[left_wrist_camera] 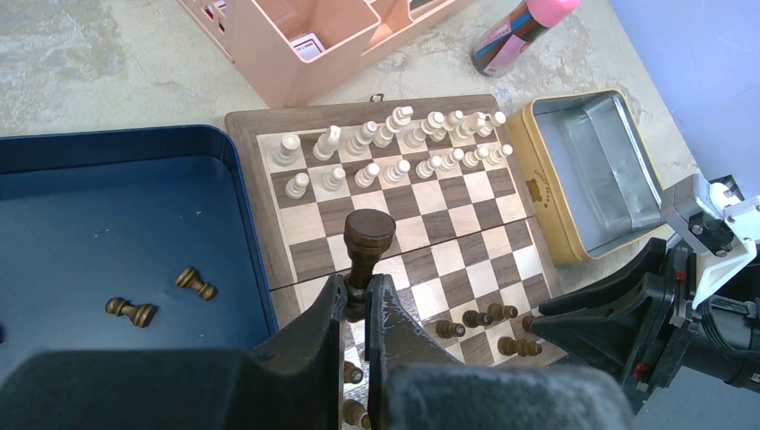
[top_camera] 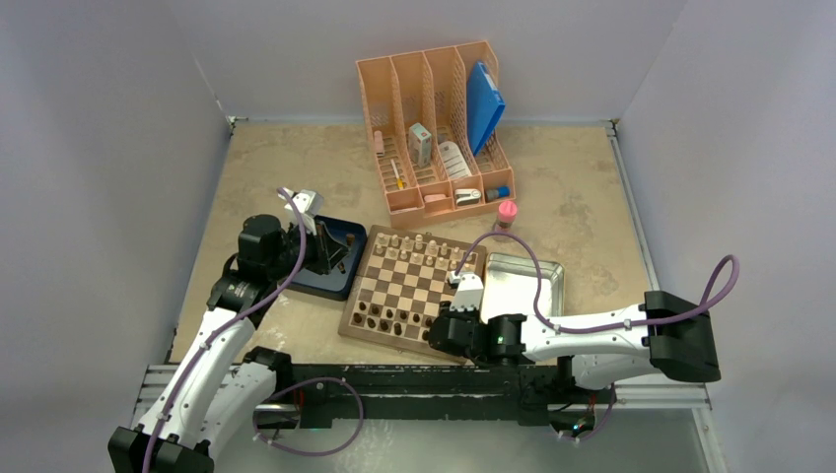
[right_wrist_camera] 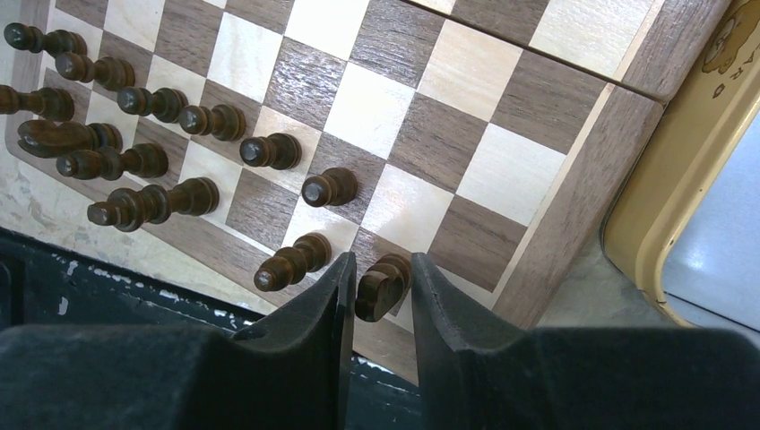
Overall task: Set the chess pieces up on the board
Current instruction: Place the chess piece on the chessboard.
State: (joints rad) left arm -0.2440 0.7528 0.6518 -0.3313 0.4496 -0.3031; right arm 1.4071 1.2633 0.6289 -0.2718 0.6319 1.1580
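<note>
Left jaws tight on dark-brown piece (left_wrist_camera: 368, 235)

Pale lavender walls (top_camera: 99, 148) on three sides, well past the right pincer (right_wrist_camera: 381, 273); mottled beige stone-look tabletop (top_camera: 572, 197) under it; black metal rail (top_camera: 394, 379) just on its near side; soft even light all over.

Metal tin (left_wrist_camera: 582, 170), blue tray (left_wrist_camera: 107, 206), peach organizer (top_camera: 371, 99)
</note>
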